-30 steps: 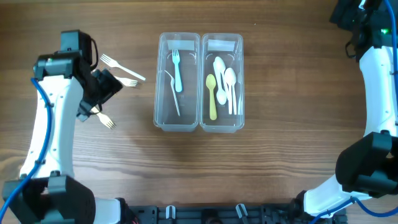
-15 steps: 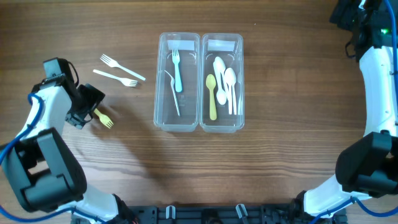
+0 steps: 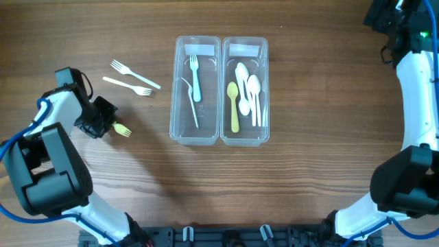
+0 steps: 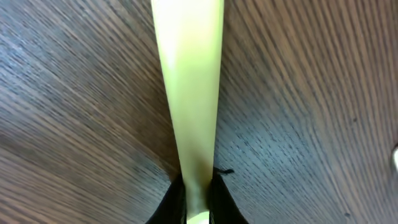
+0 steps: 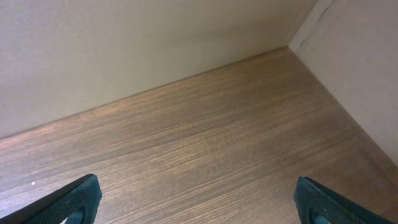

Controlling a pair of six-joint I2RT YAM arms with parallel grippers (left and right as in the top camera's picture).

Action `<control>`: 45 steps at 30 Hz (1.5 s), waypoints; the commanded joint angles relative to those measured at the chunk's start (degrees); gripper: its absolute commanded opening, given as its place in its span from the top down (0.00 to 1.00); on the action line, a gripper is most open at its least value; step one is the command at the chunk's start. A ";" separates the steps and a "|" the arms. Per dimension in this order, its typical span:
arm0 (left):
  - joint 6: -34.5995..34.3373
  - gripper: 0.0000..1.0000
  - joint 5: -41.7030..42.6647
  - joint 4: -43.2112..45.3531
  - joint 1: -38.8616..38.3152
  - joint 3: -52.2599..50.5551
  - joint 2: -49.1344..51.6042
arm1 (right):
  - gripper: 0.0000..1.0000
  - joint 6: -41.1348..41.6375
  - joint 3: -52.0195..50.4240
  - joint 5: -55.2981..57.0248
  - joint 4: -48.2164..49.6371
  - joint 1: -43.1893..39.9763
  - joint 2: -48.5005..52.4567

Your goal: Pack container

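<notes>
A clear two-compartment container (image 3: 221,139) stands mid-table. Its left bin holds a blue fork (image 3: 195,77) and a clear fork (image 3: 190,101). Its right bin holds a yellow spoon (image 3: 234,106) and white spoons (image 3: 250,88). Left of it, low on the table, my left gripper (image 3: 105,122) is shut on a yellow fork (image 3: 123,130), whose tines stick out to the right. In the left wrist view the yellow fork's handle (image 4: 189,93) runs up from between the pinching fingers (image 4: 174,202). My right gripper (image 5: 199,205) is open over bare wood at the far right corner.
Two white forks (image 3: 135,74) (image 3: 127,85) lie on the table above the left gripper, left of the container. The right arm (image 3: 418,89) runs along the table's right edge. A wall corner shows in the right wrist view.
The left gripper has closed on the yellow fork's handle. The fork has swung to a slightly less steep slant and shifted slightly right. The right arm has not moved.
</notes>
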 commanded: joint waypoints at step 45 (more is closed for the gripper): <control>-20.22 0.30 -19.21 -17.18 -17.29 34.23 -0.92 | 0.00 0.63 1.03 0.98 0.13 0.13 -0.70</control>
